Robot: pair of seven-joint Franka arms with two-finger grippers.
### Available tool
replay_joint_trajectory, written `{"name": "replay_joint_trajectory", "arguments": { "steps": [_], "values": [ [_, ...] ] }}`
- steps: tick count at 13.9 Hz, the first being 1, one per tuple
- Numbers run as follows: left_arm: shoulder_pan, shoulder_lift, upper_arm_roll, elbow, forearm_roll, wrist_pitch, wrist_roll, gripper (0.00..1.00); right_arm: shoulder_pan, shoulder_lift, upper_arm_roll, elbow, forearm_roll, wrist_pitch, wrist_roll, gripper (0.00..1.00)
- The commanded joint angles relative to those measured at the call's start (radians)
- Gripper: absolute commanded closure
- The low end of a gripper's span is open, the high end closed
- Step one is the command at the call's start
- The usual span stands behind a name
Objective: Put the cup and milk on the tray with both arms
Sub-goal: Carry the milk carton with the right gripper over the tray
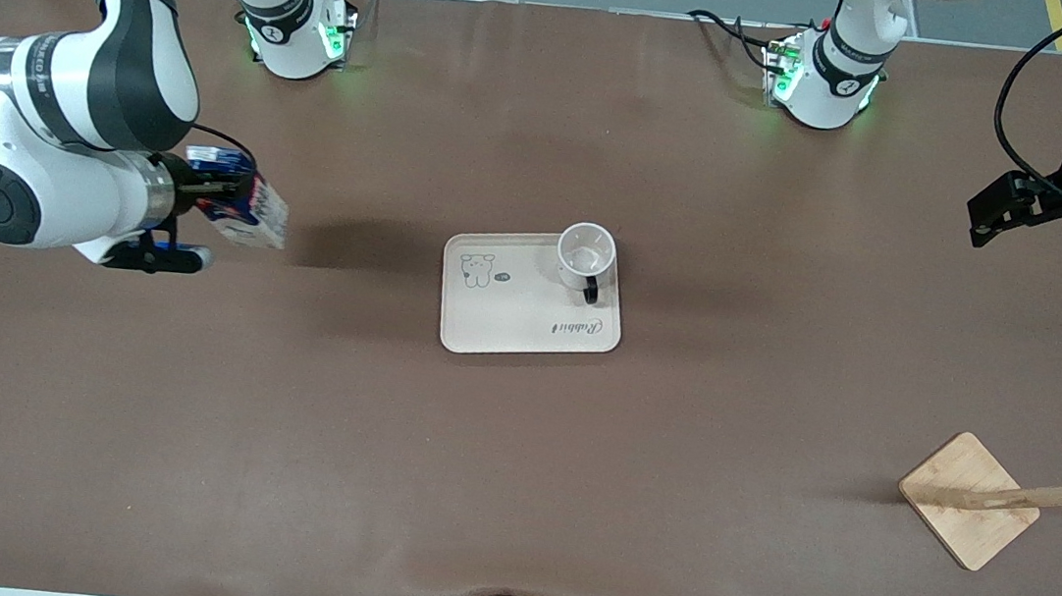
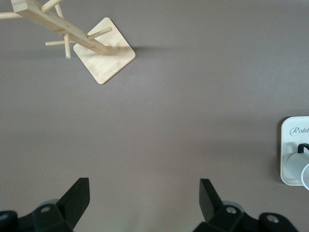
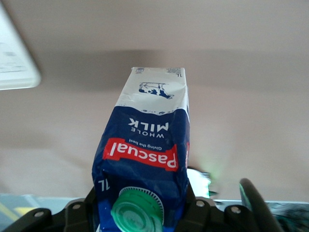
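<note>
Carrying the milk point(image 1: 249, 207), the right gripper point(image 1: 207, 190) hangs over bare table toward the right arm's end, fingers clamped on its upper part. The cup point(image 1: 586, 254) already stands on the tray point(image 1: 509, 320). The left gripper point(image 2: 145, 200) waits, fingers wide apart, empty. Lower the carton upright, clear of the cup.

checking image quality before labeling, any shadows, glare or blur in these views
Front view: a soft dark shadow lies on the table between the milk carton and the tray; green base lights tint the tabletop. Left wrist view: even light, wooden stand casts a faint shadow. Right wrist view: the carton's green cap looks soft, and a broad shadow band crosses the table.
</note>
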Motion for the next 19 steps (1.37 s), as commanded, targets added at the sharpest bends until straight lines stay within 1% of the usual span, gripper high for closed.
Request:
{"name": "replay_joint_trajectory", "arguments": {
  "steps": [1, 3, 5, 7, 9, 11, 12, 13, 14, 19],
  "values": [
    [0.011, -0.023, -0.002, -0.009, -0.020, -0.014, 0.008, 0.00, -0.002, 0.060, -0.007, 0.072, 0.115, -0.031, 0.065, 1.00],
    [0.016, -0.023, -0.002, -0.010, -0.020, -0.014, 0.006, 0.00, 0.062, 0.094, -0.009, 0.107, 0.172, -0.024, 0.145, 1.00],
    [0.025, -0.020, -0.002, -0.009, -0.035, -0.014, 0.009, 0.00, 0.111, 0.160, -0.007, 0.194, 0.201, -0.021, 0.233, 1.00],
    [0.027, -0.020, -0.002, -0.009, -0.066, -0.014, 0.012, 0.00, 0.151, 0.233, -0.007, 0.274, 0.252, -0.017, 0.242, 1.00],
    [0.027, -0.019, -0.002, -0.009, -0.075, -0.015, 0.012, 0.00, 0.203, 0.316, -0.007, 0.355, 0.264, 0.000, 0.245, 1.00],
    [0.027, -0.017, 0.000, -0.009, -0.084, -0.029, 0.011, 0.00, 0.241, 0.363, -0.007, 0.376, 0.269, 0.043, 0.242, 1.00],
    [0.027, -0.017, 0.000, -0.009, -0.084, -0.037, 0.012, 0.00, 0.252, 0.370, -0.005, 0.376, 0.310, 0.096, 0.241, 1.00],
    [0.027, -0.016, 0.000, -0.009, -0.083, -0.038, 0.012, 0.00, 0.252, 0.381, -0.005, 0.374, 0.375, 0.127, 0.241, 1.00],
    [0.025, -0.014, 0.000, -0.010, -0.083, -0.040, 0.012, 0.00, 0.254, 0.386, -0.005, 0.376, 0.405, 0.140, 0.239, 1.00],
    [0.022, -0.010, -0.003, -0.012, -0.083, -0.041, 0.005, 0.00, 0.266, 0.406, -0.005, 0.382, 0.408, 0.167, 0.210, 1.00]
  ]
}}
